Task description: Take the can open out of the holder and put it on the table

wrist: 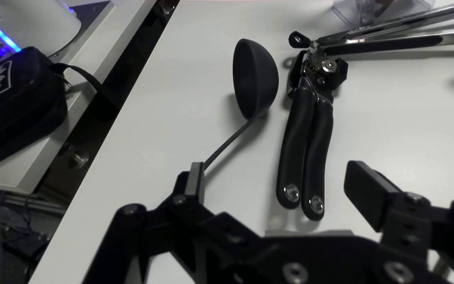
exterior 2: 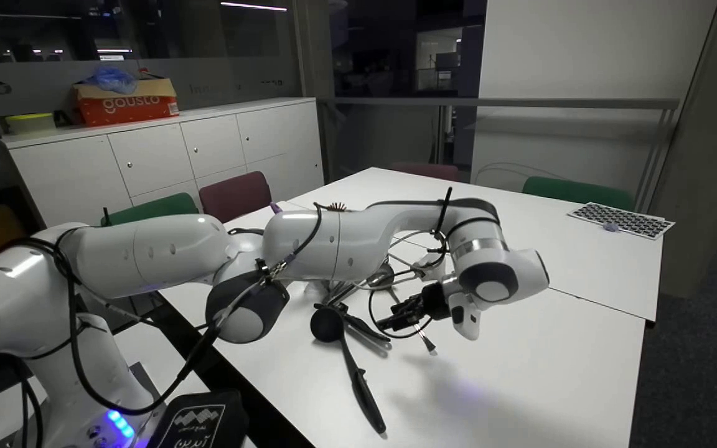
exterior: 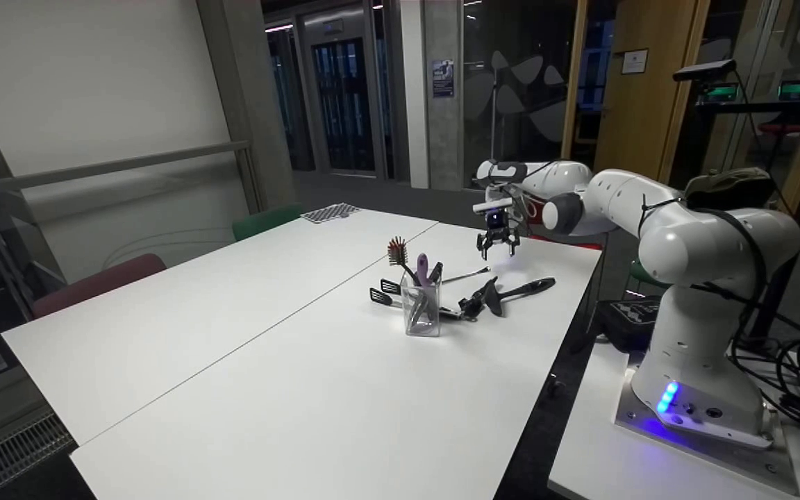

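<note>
black opener lies on table, right of centre in wrist view | gripper at bottom, fingers apart | clear holder at top right

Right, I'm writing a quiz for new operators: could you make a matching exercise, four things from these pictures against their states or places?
Things
1. can opener
2. gripper
3. brush
4. holder

States and places
A. see-through
B. open, above the table
C. sticking out of the holder
D. lying beside the ladle

Pairs: 1-D, 2-B, 3-C, 4-A
</note>
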`<state>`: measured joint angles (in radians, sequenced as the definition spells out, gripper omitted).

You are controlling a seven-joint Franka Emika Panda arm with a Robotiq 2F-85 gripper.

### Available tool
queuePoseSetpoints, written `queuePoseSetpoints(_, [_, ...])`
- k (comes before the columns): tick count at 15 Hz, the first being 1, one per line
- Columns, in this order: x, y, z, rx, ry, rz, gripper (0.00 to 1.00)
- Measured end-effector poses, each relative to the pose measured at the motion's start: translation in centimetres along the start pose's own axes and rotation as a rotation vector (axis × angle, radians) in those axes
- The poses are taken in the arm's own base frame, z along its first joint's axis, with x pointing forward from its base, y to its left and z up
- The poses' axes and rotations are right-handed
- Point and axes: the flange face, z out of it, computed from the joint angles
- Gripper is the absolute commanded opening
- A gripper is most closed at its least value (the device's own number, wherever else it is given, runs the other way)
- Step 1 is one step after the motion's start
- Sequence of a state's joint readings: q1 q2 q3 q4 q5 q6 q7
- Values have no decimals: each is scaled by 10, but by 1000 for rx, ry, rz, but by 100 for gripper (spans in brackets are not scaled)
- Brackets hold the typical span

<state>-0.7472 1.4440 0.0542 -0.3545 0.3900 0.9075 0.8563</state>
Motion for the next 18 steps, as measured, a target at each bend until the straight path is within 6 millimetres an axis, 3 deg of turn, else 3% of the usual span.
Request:
queuePoseSetpoints(4, [-74, 21, -73, 35, 186, 23, 100])
queuePoseSetpoints(8, [-167, 32, -122, 34, 393, 52, 100])
queuePoseSetpoints(11, [-243, 38, -145, 16, 559, 76, 100])
queuePoseSetpoints(15, [-339, 49, -158, -37, 751, 61, 100])
queuePoseSetpoints(16, [-354, 51, -159, -41, 772, 52, 100])
queuePoseSetpoints(18, [-364, 51, -158, -42, 787, 47, 100])
